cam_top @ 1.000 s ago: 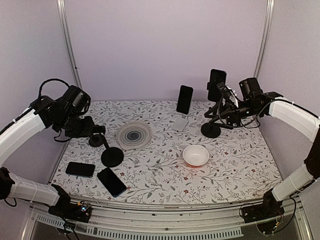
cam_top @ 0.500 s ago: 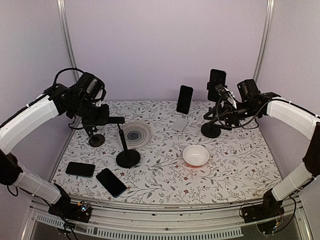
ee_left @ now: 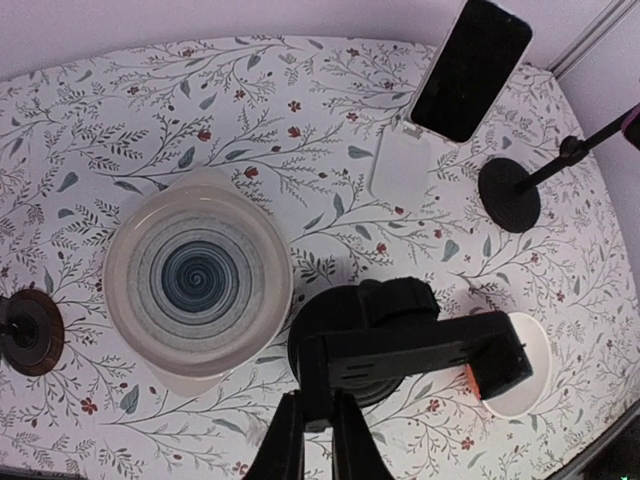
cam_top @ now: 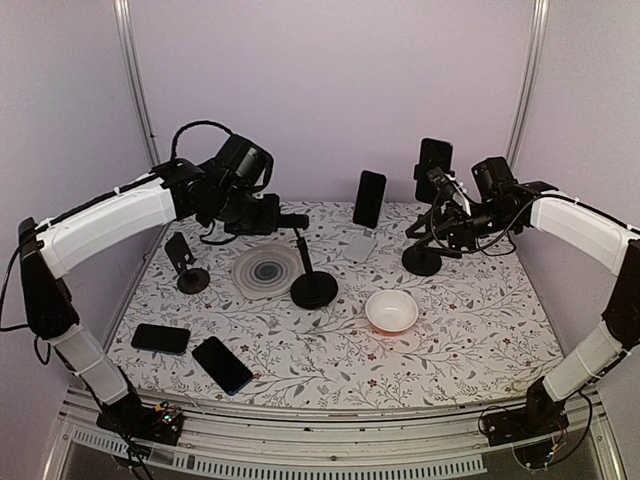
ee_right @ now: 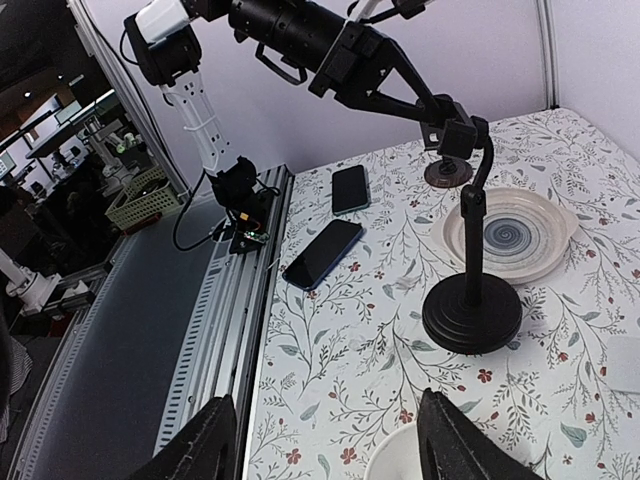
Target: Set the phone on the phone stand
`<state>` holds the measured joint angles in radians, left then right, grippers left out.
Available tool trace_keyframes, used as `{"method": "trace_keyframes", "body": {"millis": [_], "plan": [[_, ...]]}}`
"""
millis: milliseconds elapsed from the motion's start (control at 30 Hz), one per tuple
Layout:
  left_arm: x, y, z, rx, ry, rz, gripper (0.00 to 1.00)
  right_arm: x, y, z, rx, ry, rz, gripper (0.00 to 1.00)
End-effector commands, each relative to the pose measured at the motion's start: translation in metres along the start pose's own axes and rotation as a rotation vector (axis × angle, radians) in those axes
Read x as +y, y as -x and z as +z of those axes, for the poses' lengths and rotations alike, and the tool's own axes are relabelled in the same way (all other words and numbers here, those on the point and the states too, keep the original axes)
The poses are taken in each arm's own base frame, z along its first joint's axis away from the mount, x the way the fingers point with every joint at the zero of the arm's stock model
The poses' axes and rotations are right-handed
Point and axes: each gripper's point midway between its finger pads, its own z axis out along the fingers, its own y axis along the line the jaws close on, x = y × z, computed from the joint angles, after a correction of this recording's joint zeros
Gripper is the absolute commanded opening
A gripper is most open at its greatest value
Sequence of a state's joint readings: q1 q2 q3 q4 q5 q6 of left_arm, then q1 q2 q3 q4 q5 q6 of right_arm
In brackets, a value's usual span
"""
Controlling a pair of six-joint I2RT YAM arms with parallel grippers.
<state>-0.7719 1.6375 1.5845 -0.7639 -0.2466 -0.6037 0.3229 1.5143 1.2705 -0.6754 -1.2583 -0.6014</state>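
Left end effector [cam_top: 292, 222] is clenched on the clamp head of the phone stand [cam_top: 313, 289], out over the middle of the table [cam_top: 480, 340]. The stand's round base sits low between the swirl plate [cam_top: 267, 270] and the white bowl [cam_top: 391, 311]. From where I stand I can't tell whether the base bears on the table or hangs just clear of it. Right end effector [ee_right: 328, 400] is spread wide with nothing in it, beside a second stand [cam_top: 422, 261] that carries a mounted phone [cam_top: 433, 170].

Two loose phones lie flat at the near-left corner: the angled phone [cam_top: 222, 364], and the other phone [cam_top: 160, 338] just beside it, toward the left edge. Both are well apart from the left end effector and much closer to the arm bases, with nothing between them and it.

I'd judge such a phone a light, stiff, thin slab with a glossy face that is likely slippery and could crack if knocked. Lying flat, it offers little to get under. The surest hold looks to be across its two long edges near mid-length, fingers coming straight down. The phone stand seems bottom-heavy on a thin stem, so its head may sway when the phone is pressed in.
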Motion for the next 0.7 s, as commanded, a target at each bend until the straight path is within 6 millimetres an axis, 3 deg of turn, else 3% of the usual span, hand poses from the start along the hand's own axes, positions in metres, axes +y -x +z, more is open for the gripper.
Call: {"method": "trace_keyframes", "body": {"millis": [0,233,667], "plan": [[-0.039,0.045,-0.011,-0.174,-0.047,-0.064,0.0,-0.002,0.003,0.003,0.004,0.011,-0.004,0.64],[-0.052,0.034,0.023,-0.102,0.016,-0.034,0.0,-0.005,0.0,0.004,0.008,0.013,0.003,0.64],[-0.06,0.025,0.044,-0.078,0.005,-0.01,0.0,-0.011,-0.007,0.007,0.016,0.016,0.018,0.64]]}}
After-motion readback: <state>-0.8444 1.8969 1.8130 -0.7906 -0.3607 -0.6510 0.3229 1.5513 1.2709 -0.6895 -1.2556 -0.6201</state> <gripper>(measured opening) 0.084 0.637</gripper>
